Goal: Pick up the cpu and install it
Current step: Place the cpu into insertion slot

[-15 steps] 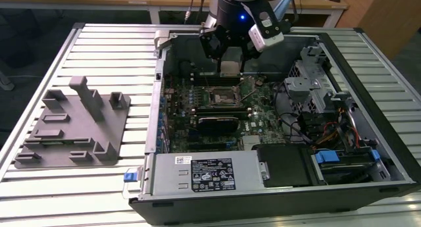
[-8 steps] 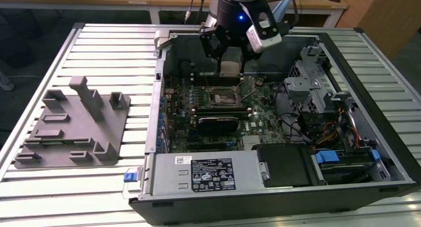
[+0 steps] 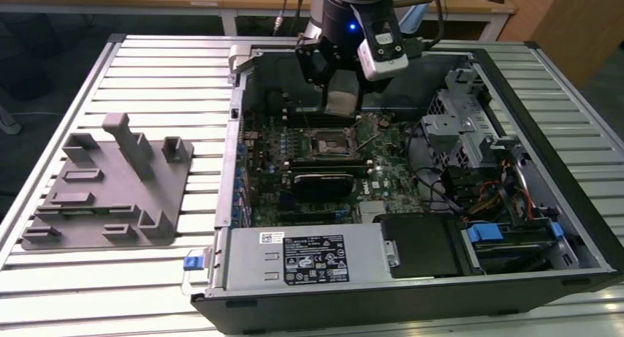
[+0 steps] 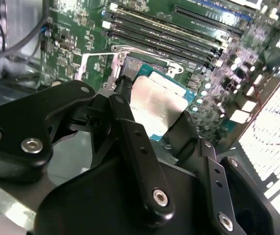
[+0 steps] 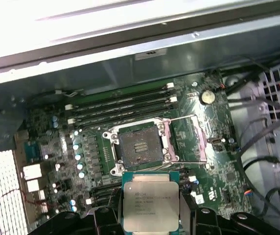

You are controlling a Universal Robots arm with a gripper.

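Observation:
The cpu, a flat square chip with a silver top and green rim, is held between my two black fingers, so my gripper is shut on it. In the second wrist view the cpu sits in the gripper above the green motherboard. In the exterior view the gripper hangs inside the open computer case, a little above and behind the socket. The socket is bare, and its metal load plate is swung open beside it.
The open case lies on a slatted metal table. Memory slots run beside the socket. Cables and a drive cage fill the exterior view's right, with a power supply in front. A grey fixture stands on the table's left.

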